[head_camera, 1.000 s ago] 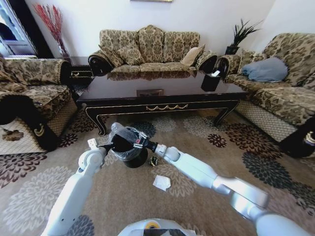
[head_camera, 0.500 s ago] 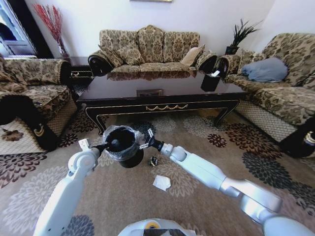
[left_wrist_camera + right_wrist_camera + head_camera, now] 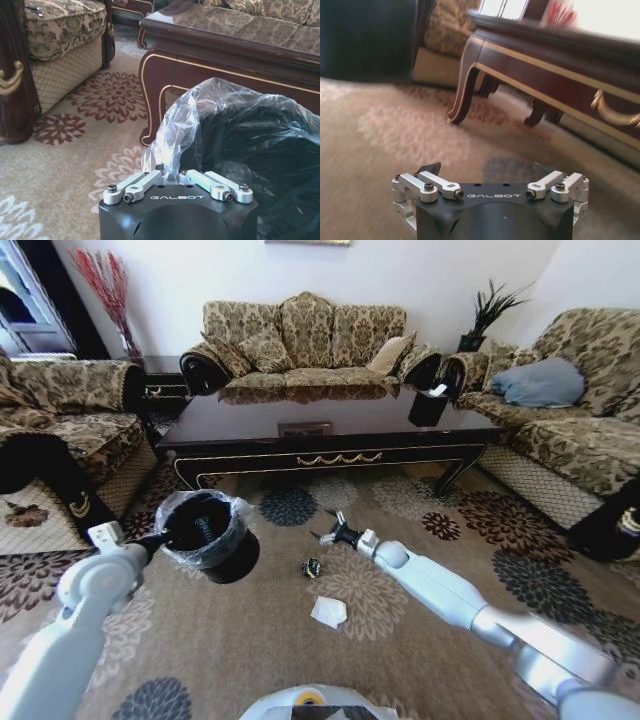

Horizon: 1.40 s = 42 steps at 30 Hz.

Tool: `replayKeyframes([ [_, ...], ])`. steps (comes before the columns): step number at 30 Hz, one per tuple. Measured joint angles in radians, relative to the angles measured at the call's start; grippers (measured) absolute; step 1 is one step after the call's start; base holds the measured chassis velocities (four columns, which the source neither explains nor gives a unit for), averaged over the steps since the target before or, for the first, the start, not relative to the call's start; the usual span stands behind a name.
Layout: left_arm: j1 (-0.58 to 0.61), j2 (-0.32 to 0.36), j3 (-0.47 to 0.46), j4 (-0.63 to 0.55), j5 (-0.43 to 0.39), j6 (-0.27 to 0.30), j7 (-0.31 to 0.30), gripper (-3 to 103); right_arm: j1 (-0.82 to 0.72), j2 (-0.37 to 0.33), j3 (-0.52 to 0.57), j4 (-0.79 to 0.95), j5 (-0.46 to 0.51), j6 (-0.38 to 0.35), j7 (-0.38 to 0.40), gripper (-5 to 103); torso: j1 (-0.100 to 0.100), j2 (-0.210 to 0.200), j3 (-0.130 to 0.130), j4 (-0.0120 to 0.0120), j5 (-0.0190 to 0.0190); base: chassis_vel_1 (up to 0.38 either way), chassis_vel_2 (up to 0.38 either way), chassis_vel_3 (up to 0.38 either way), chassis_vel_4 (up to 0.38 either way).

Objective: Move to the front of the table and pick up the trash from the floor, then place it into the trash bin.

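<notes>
Carpet (image 3: 420, 490); left tool (image 3: 170, 176) gripping trash bin (image 3: 260, 150).

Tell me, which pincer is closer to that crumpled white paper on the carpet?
The right. The right pincer hovers open just beyond the crumpled white paper, toward the table. The left pincer is off to the side, shut on the trash bin rim.

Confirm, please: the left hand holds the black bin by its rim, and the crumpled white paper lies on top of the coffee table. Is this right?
Not quite. The crumpled white paper lies on the carpet in front of the coffee table, as the head view shows. The left hand does hold the black bin by its rim.
</notes>
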State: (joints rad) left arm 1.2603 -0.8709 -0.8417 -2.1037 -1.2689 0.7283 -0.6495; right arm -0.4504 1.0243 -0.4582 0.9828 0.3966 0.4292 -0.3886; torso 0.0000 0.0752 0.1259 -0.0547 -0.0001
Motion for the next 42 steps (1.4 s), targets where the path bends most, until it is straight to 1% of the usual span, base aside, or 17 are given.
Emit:
replayKeyframes([
  [2, 0.009, 0.004, -0.008, -0.008, -0.002, 0.0, -0.002, 4, -0.009, 0.017, 0.004, -0.031, -0.007, 0.004, -0.006, 100, 0.0, 0.0, 0.0, 0.0003, 0.0, 0.0, 0.0, 0.0, 0.0],
  [6, 0.051, 0.014, -0.045, -0.032, -0.004, 0.0, -0.005, 4, -0.038, 0.086, 0.009, -0.139, -0.004, -0.002, -0.013, 100, 0.0, 0.0, 0.0, 0.0003, 0.0, 0.0, 0.0, 0.0, 0.0],
  [7, 0.051, 0.014, -0.045, -0.032, -0.004, 0.0, -0.005, 4, -0.038, 0.086, 0.009, -0.139, -0.004, -0.002, -0.013, 100, 0.0, 0.0, 0.0, 0.0003, 0.0, 0.0, 0.0, 0.0, 0.0],
  [9, 0.081, 0.009, -0.065, -0.043, -0.004, 0.0, -0.004, 4, -0.051, 0.135, 0.01, -0.194, 0.027, -0.023, -0.013, 100, 0.0, 0.0, 0.0, 0.0004, 0.0001, 0.0, 0.0, 0.0, 0.0],
  [12, 0.099, 0.003, -0.074, -0.047, -0.001, 0.0, -0.003, 4, -0.057, 0.159, 0.01, -0.214, 0.063, -0.046, -0.009, 100, 0.0, 0.0, 0.0, 0.0006, 0.0, 0.0, 0.0, 0.0, 0.0],
  [13, 0.113, -0.004, -0.082, -0.052, 0.001, 0.0, -0.002, 4, -0.064, 0.172, 0.003, -0.217, 0.112, -0.089, 0.012, 100, 0.0, 0.0, 0.0, 0.0007, -0.0001, 0.0, 0.0, 0.0, 0.0],
  [15, 0.122, -0.01, -0.088, -0.055, 0.003, 0.0, -0.001, 4, -0.075, 0.173, -0.01, -0.194, 0.176, -0.155, 0.065, 101, 0.0, 0.0, 0.0, 0.0005, 0.0, 0.0, 0.0, 0.0, 0.0],
  [16, 0.126, -0.013, -0.089, -0.055, 0.004, 0.0, 0.0, 4, -0.079, 0.172, -0.016, -0.179, 0.208, -0.183, 0.094, 97, 0.0, 0.0, 0.0, 0.0004, -0.0001, 0.0, 0.0, 0.0, 0.0],
  [17, 0.128, -0.015, -0.089, -0.056, 0.005, 0.0, 0.001, 4, -0.082, 0.172, -0.021, -0.167, 0.237, -0.205, 0.119, 97, 0.0, 0.0, 0.0, 0.0003, -0.0001, 0.0, 0.0, 0.0, 0.0],
  [18, 0.128, -0.015, -0.089, -0.056, 0.005, 0.0, 0.001, 4, -0.082, 0.172, -0.021, -0.167, 0.237, -0.205, 0.119, 97, 0.0, 0.0, 0.0, 0.0003, -0.0001, 0.0, 0.0, 0.0, 0.0],
  [19, 0.129, -0.018, -0.089, -0.056, 0.006, -0.001, 0.001, 4, -0.086, 0.171, -0.03, -0.148, 0.28, -0.239, 0.162, 89, 0.0, 0.0, 0.0, 0.0003, 0.0, 0.0, 0.0, 0.0, 0.0],
  [20, 0.129, -0.019, -0.089, -0.056, 0.007, -0.002, 0.001, 4, -0.089, 0.169, -0.035, -0.134, 0.309, -0.262, 0.191, 89, 0.0, 0.0, 0.0, 0.0003, 0.0, 0.0, 0.0, 0.0, 0.0],
  [22, 0.13, -0.018, -0.092, -0.056, 0.008, -0.002, 0.001, 4, -0.094, 0.163, -0.042, -0.105, 0.367, -0.296, 0.242, 96, 0.0, 0.0, 0.0, 0.0004, -0.0001, 0.0, 0.0, 0.0, 0.0],
  [23, 0.13, -0.018, -0.092, -0.056, 0.008, -0.002, 0.001, 4, -0.094, 0.163, -0.042, -0.105, 0.367, -0.296, 0.242, 96, 0.0, 0.0, 0.0, 0.0004, -0.0001, 0.0, 0.0, 0.0, 0.0],
  [28, 0.146, 0.003, -0.136, -0.063, -0.011, -0.003, 0.003, 4, -0.122, 0.134, -0.038, -0.042, 0.43, -0.341, 0.315, 100, 0.0, 0.0, 0.0, 0.0003, 0.0, 0.0, 0.0, 0.0, 0.0],
  [34, 0.162, 0.017, -0.166, -0.074, -0.023, -0.003, 0.003, 4, -0.153, 0.128, -0.025, -0.02, 0.44, -0.364, 0.325, 100, 0.0, 0.0, 0.0, 0.0004, 0.0001, 0.0, 0.0, 0.0, 0.0],
  [42, 0.194, -0.011, -0.171, -0.112, -0.006, -0.003, 0.006, 4, -0.168, 0.137, -0.026, -0.015, 0.442, -0.36, 0.343, 100, 0.0, 0.0, 0.0, 0.0003, 0.0001, 0.0, 0.0, 0.0, 0.0],
])
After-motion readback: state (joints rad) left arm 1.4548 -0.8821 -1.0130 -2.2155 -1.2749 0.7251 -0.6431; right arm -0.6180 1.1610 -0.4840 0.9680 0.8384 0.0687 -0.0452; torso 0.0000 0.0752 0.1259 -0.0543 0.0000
